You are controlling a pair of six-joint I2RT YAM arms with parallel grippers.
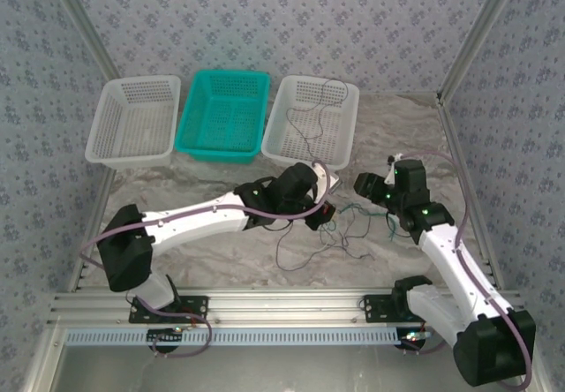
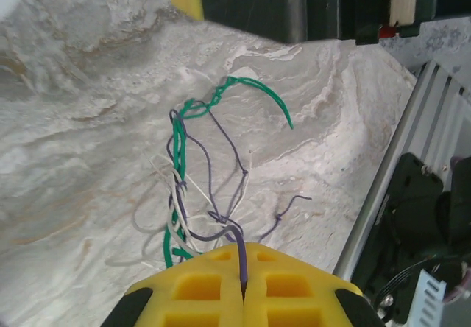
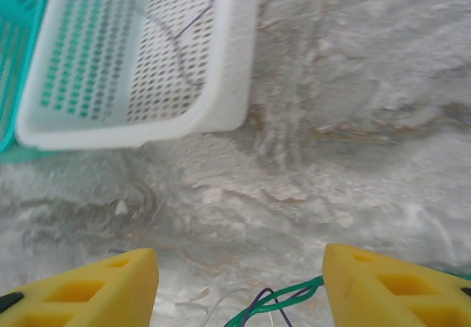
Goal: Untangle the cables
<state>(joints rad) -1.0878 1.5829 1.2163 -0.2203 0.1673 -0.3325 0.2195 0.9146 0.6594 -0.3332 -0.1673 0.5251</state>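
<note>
The left tool has its yellow fingers pressed together on one dark strand of the thin green, white and dark cables. They lie tangled on the pale marbled counter. The right tool hovers over their edge, fingers apart.

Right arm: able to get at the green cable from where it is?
Probably yes: the right gripper is open, the green cable shows between its jaws, and nothing covers it. The left gripper, shut on a dark cable of the same tangle, may tug it.
</note>
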